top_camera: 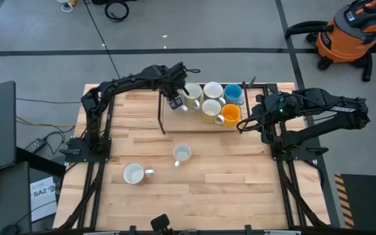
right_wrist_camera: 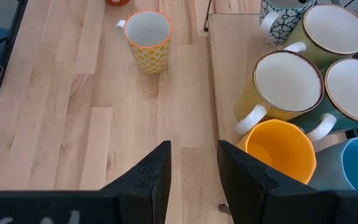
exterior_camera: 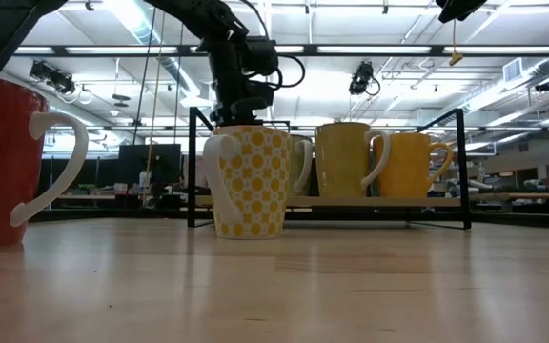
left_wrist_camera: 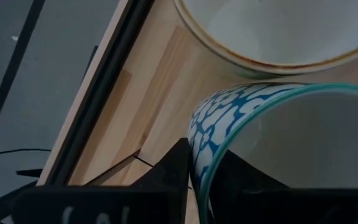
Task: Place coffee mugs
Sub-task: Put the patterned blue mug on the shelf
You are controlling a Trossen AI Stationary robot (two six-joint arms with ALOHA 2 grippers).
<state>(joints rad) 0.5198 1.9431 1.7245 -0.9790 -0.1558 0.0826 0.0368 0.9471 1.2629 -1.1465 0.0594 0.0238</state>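
Mugs grouped on rack [top_camera: 175, 124], table's [top_camera: 240, 183] 12 o'clock.
Two mugs [top_camera: 182, 154] [top_camera: 133, 173] apart toward 7 o'clock.

Left pincer [left_wrist_camera: 194, 186] fingers astride blue-patterned mug [left_wrist_camera: 229, 118] rim; cream mug [left_wrist_camera: 278, 31] beside.

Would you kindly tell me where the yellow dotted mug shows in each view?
High view: the dotted mug stands mid-table, apart from the rack.
Low view: centre-left, in front of the rack's black frame.
Left wrist view: not in it.
Right wrist view: near the top, on the table beside the rack's edge.
Shared landmark: the rack holding the other mugs.
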